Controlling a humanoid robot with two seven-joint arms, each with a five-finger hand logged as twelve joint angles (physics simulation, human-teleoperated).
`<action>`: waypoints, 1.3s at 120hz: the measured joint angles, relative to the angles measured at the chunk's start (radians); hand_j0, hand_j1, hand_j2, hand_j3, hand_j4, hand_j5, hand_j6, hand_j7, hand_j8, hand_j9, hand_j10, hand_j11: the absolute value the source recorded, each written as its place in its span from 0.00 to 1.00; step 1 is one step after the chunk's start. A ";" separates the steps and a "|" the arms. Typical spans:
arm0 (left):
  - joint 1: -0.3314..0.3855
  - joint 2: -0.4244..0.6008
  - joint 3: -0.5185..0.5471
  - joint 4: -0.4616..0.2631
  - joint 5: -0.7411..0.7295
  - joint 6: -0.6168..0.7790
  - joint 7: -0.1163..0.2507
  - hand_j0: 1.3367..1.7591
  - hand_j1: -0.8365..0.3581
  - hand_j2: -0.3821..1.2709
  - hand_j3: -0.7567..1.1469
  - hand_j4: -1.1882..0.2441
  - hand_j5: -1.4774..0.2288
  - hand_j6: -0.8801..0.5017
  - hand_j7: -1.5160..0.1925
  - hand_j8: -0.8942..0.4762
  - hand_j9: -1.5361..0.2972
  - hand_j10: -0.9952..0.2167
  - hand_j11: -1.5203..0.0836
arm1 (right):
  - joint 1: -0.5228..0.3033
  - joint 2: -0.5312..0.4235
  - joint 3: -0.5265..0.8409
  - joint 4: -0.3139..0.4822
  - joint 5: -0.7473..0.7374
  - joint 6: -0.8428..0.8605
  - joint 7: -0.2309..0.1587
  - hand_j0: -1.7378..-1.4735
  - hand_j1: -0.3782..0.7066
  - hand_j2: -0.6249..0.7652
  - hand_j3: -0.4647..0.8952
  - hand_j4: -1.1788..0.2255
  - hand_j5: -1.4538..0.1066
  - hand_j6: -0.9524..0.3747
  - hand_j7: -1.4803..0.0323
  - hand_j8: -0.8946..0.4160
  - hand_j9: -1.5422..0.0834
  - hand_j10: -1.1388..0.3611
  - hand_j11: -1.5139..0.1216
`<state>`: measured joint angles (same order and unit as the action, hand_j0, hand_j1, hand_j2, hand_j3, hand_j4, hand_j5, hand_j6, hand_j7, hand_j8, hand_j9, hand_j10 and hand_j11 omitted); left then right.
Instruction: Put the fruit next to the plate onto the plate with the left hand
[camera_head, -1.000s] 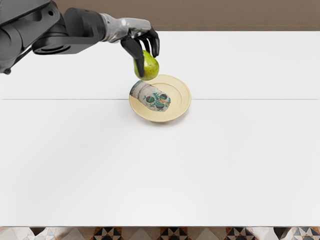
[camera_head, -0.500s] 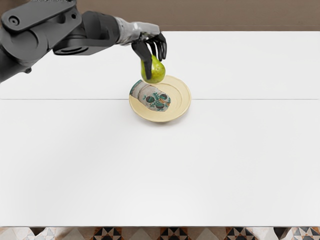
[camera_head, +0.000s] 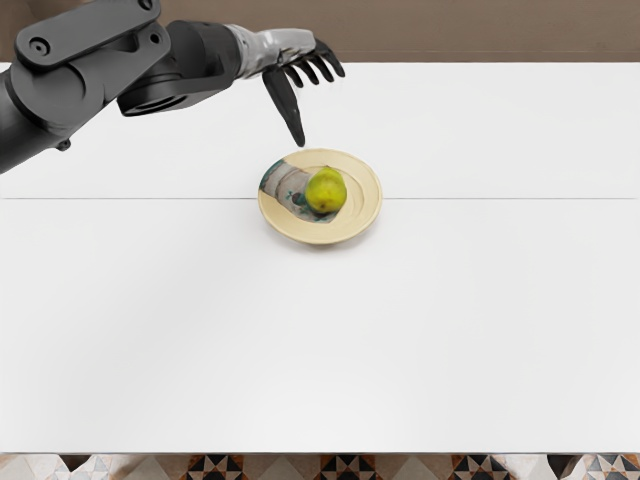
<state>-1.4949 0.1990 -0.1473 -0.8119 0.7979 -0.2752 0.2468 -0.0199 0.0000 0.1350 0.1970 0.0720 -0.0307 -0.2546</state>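
Observation:
A green pear (camera_head: 326, 189) lies on the yellow plate (camera_head: 364, 205), over its painted centre. My left hand (camera_head: 304, 84) hangs above and behind the plate's far-left rim, open, with the fingers spread and the thumb pointing down toward the rim. Nothing is in the hand. Its dark arm comes in from the upper left. The right arm does not show.
The white table (camera_head: 320, 330) stretches wide around the plate. Its front edge runs along the bottom, with patterned floor tiles (camera_head: 345, 467) below it. A brown wall lies behind the far edge.
The left hand let go of the pear and spread its fingers, rising slightly. The pear dropped from the hand onto the plate's middle.

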 joint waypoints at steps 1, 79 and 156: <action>0.000 0.000 0.000 -0.001 0.000 0.001 0.000 0.76 0.71 0.39 0.40 0.62 0.62 0.44 0.64 0.47 0.61 0.59 0.69 | 0.000 0.000 0.000 0.000 0.000 0.000 0.000 0.30 0.06 0.44 0.34 0.82 0.90 0.69 0.95 0.66 0.92 0.74 0.90; 0.209 0.557 0.000 -0.472 -0.823 -0.157 0.150 0.76 0.88 0.25 0.40 0.75 0.78 0.55 0.80 0.57 0.75 0.72 0.85 | 0.002 0.000 0.000 0.006 -0.001 0.000 0.000 0.30 0.06 0.44 0.34 0.82 0.90 0.69 0.95 0.66 0.92 0.74 0.90; 0.402 0.879 -0.002 -0.565 -1.115 -0.336 0.245 0.76 0.94 0.24 0.40 0.80 0.83 0.60 0.85 0.62 0.80 0.78 0.91 | 0.004 0.000 0.001 0.006 0.000 0.000 0.000 0.30 0.06 0.44 0.34 0.82 0.90 0.69 0.95 0.66 0.92 0.74 0.90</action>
<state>-1.0926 1.0779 -0.1489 -1.3773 -0.3168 -0.6111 0.4923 -0.0160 0.0000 0.1365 0.2026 0.0719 -0.0307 -0.2548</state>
